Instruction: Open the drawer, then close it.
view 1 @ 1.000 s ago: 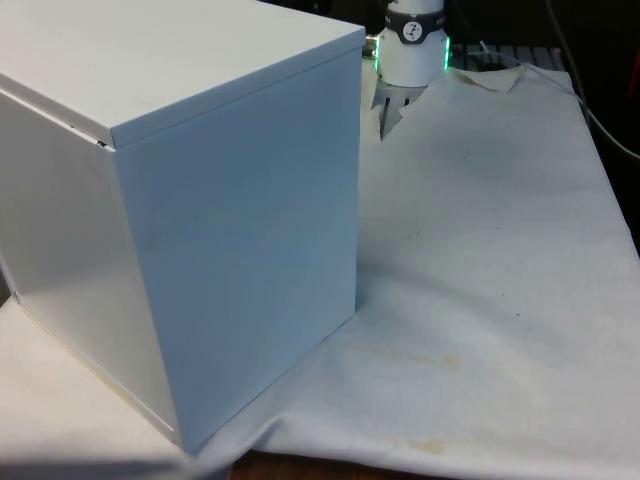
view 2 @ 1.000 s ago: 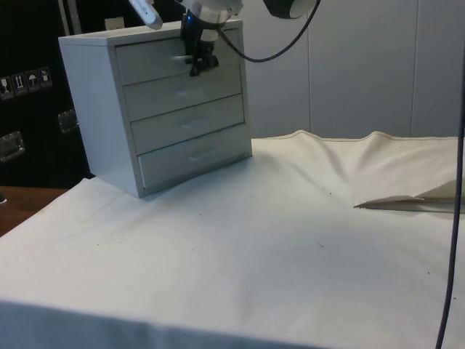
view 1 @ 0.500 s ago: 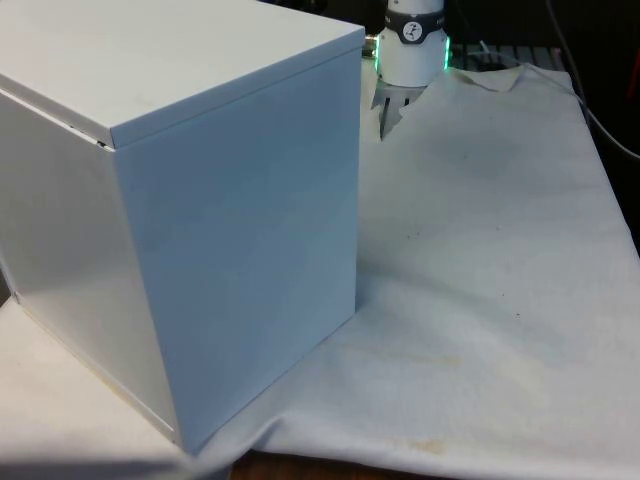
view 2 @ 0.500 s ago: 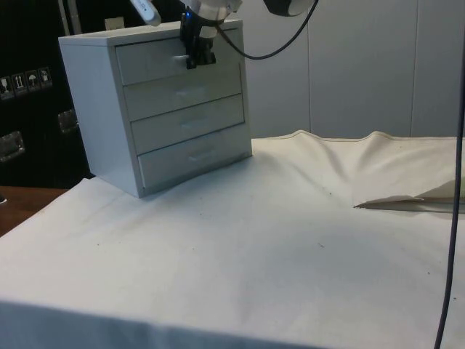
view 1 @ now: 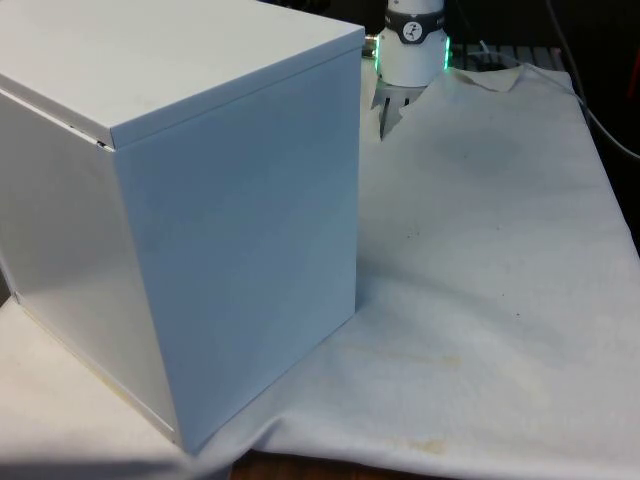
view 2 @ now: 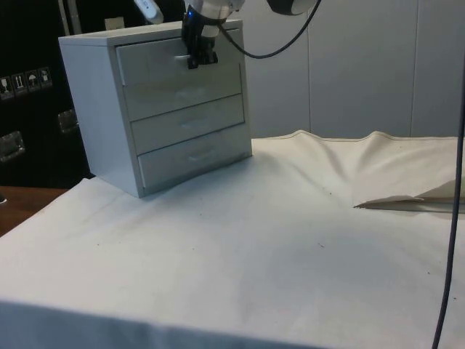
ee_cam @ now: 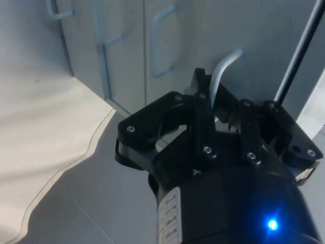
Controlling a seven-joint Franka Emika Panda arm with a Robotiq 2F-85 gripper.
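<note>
A white chest of drawers [view 2: 171, 109] with four drawers stands on the table [view 2: 290, 247], which is under a white cloth, towards the far left of the side view. In the front view the chest of drawers [view 1: 190, 200] turns its plain back and side to the camera and fills the front view's left.

The black hand [view 2: 197, 57] is at the top drawer [view 2: 174, 58], right at that drawer's small pale handle [view 2: 183, 58]. In the wrist view the hand [ee_cam: 216, 109] has its two fingers [ee_cam: 200, 99] drawn close together around the curved bar of the handle [ee_cam: 223, 68], which passes between them; the fingers pinch the handle, one on each side. The drawer fronts run behind it, with the handles of the lower drawers [ee_cam: 162, 43] visible further along.

In the side view the top drawer's front sits about level with the three drawers below it; whether it stands slightly out cannot be told. The lower drawers are shut flush.

A dark cable [view 2: 276, 43] loops from the arm above the chest. To the right on the table, a fold of cloth [view 2: 407, 203] lifts off the surface, well apart from the chest.
</note>
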